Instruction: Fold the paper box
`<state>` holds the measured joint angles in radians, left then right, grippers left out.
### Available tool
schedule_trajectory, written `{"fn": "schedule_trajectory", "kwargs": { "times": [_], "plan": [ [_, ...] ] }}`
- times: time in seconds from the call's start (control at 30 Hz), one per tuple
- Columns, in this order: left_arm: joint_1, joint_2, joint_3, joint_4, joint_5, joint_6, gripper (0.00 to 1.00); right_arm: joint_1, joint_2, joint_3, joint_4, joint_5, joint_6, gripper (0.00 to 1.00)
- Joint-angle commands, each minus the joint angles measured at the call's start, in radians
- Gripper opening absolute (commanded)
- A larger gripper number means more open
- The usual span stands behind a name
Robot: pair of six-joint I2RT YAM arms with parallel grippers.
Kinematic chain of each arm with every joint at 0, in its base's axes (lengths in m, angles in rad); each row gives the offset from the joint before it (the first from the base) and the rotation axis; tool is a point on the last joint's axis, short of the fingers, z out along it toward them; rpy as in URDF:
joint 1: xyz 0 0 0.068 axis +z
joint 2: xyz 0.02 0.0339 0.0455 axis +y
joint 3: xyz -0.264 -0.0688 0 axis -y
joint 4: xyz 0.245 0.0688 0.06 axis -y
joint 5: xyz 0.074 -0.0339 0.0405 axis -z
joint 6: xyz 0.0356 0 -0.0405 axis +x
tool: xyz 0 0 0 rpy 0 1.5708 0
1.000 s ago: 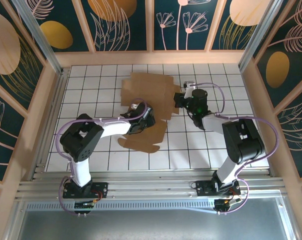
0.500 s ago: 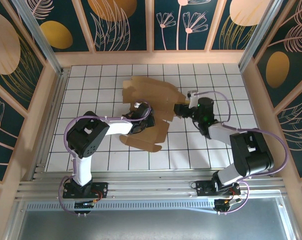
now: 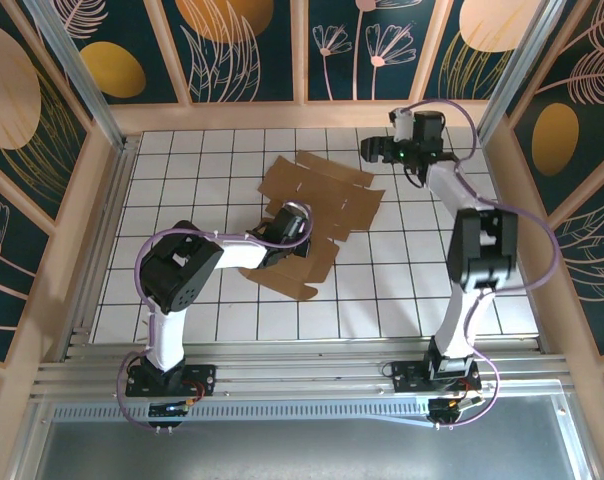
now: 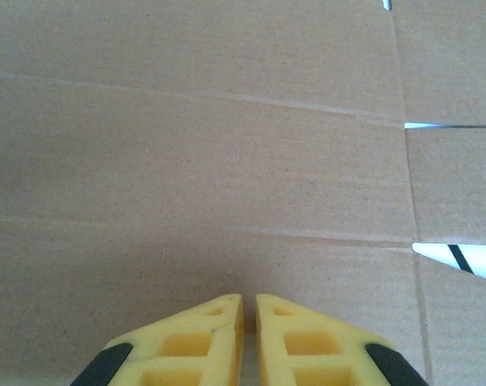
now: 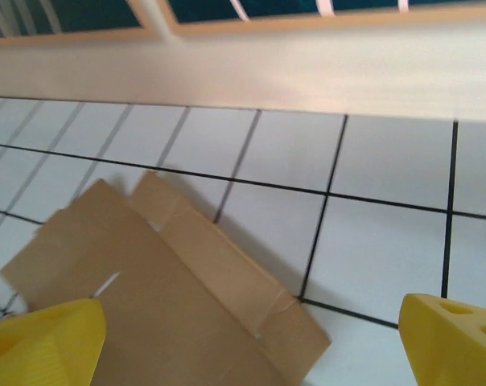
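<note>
Evidently an early stage of folding: the paper box (image 3: pixel 327 195) lies as a largely flat, die-cut brown sheet near the middle of the white tiled bench (image 3: pixel 182 200), its score lines and slits visible, with no wall raised into a box shape. The left claw (image 4: pixel 249 301) is drawn almost together, only a thin slit between its yellow fingers, with nothing gripped; it appears to bear down on a broad central panel of the sheet, probably pinning it. The right claw (image 3: pixel 375 150) stands near the far right of the bench, apart from the cardboard, its fingers spread wide; from its wrist the far corner flap of the sheet lies below and between them, resting on the tiles. By my judgement the step in hand is holding the base steady before the first flap is lifted. The next move would call for the right claw to descend to a free edge, close on a side flap and swing it upward about its crease, while the left keeps the panel from sliding. Thin cardboard may skid or buckle if taken off the crease.
</note>
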<state>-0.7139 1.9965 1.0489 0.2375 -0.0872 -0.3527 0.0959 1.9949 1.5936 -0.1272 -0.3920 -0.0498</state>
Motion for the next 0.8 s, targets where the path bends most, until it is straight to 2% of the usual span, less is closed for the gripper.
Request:
{"fn": "schedule_trajectory", "kwargs": {
  "times": [0.0,0.2,0.3,0.4,0.5,0.57,0.77],
  "plan": [
    [0.026,0.068,-0.022,-0.132,-0.011,0.068,0.13,-0.013,0.173,0.165,-0.273,-0.042,-0.032,0.94],
    [0.029,0.063,-0.033,-0.107,0.015,0.064,0.13,-0.014,0.365,0.355,-0.292,-0.141,-0.033,0.92],
    [0.028,0.073,-0.032,-0.108,0.014,0.062,0.13,-0.013,0.444,0.442,-0.339,-0.230,-0.032,0.91],
    [0.028,0.077,-0.029,-0.109,0.006,0.064,0.13,-0.001,0.495,0.483,-0.379,-0.296,-0.042,0.87],
    [0.031,0.081,-0.021,-0.112,0.002,0.073,0.13,0.011,0.509,0.485,-0.385,-0.291,-0.051,0.83],
    [0.034,0.085,-0.013,-0.118,0.000,0.075,0.13,0.012,0.516,0.490,-0.391,-0.295,-0.050,0.76],
    [0.044,0.088,0.006,-0.122,-0.014,0.076,0.12,0.013,0.515,0.505,-0.440,-0.275,-0.059,0.45]
  ]
}}
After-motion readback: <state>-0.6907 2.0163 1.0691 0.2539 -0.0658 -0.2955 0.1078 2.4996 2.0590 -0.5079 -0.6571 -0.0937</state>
